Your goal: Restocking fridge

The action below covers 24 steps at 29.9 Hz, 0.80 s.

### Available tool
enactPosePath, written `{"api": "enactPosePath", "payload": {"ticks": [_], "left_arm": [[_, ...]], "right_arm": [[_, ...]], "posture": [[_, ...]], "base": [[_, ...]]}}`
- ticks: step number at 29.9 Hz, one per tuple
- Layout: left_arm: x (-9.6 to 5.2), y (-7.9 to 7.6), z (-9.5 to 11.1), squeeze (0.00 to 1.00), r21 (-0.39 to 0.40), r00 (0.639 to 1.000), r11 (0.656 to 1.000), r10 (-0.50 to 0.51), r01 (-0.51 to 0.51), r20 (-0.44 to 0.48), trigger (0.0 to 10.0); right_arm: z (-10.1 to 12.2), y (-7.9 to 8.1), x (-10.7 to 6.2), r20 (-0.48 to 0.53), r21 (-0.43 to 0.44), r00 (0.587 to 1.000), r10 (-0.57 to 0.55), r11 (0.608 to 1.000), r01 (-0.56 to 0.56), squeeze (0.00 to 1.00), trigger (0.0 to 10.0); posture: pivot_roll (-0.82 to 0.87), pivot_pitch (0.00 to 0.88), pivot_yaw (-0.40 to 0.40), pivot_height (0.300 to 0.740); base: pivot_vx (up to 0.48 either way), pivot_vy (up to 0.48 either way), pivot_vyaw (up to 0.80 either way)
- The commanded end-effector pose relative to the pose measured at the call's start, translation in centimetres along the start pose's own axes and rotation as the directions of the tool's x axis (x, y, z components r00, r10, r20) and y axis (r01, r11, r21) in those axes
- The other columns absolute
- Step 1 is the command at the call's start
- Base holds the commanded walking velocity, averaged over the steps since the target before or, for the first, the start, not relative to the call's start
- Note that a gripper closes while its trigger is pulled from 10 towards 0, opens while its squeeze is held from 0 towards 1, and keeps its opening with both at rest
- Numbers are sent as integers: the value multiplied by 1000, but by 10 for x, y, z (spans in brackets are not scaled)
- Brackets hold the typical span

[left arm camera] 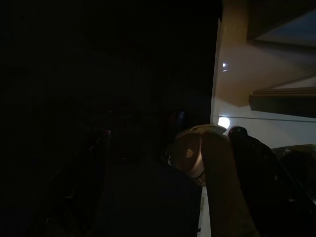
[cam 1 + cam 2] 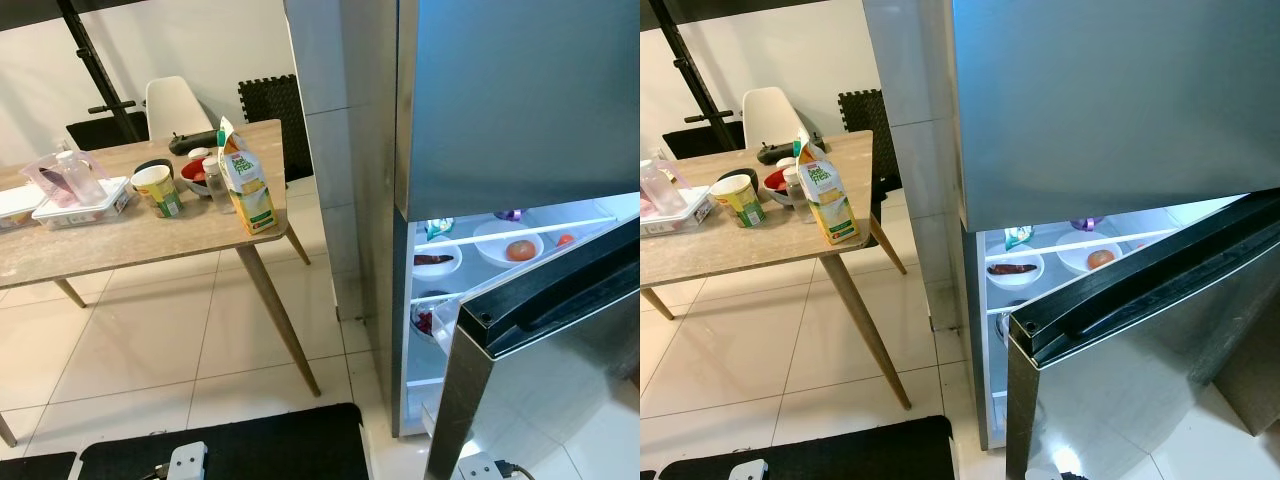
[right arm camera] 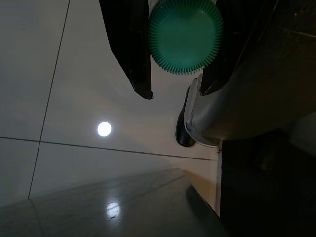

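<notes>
Still on the desk [image 2: 120, 250] at the left, waiting to be carried over: a clear plastic container [image 2: 82, 203] with a small bottle [image 2: 78, 176] in it, a yellow-green cup [image 2: 160, 190], a red bowl [image 2: 196, 176], and the tall juice carton [image 2: 246, 180] at the near edge. Further right, the fridge [image 2: 500, 100] with its lower door [image 2: 545, 340] swung open, lit shelves already carrying white bowls [image 2: 508, 243], one with an orange fruit, and a dish of something dark [image 2: 436, 260]. Left hand [image 1: 212, 163] in shadow, fingers impossible to judge. Right hand [image 3: 175, 74] hanging over the floor tiles, clamped on a green-capped bottle [image 3: 185, 35]. Judging by this, partly done: one item in transit, most of the desk load left.
</notes>
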<state>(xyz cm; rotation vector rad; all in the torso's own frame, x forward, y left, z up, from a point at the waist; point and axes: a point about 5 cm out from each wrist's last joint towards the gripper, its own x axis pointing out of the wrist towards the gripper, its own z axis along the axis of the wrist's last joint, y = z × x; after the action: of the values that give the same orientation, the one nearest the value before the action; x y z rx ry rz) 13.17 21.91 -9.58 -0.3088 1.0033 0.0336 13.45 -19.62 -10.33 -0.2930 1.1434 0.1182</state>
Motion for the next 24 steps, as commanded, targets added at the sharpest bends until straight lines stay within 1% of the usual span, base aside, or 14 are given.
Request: {"api": "enactPosePath", "payload": {"ticks": [1,24], "left_arm": [[-2,8,4,0,13,1000,1000,27,-27,6,10000],[-1,6,4,0,8,1000,1000,25,-25,9,10000]], "right_arm": [[4,7,1,3,-7,1000,23,1000,-23,0,10000],[6,5,1,5,-15,1000,23,1000,-23,0,10000]], "posture": [[10,0,107,740],[12,0,101,740]], "base": [[0,0,0],[0,0,0]]}}
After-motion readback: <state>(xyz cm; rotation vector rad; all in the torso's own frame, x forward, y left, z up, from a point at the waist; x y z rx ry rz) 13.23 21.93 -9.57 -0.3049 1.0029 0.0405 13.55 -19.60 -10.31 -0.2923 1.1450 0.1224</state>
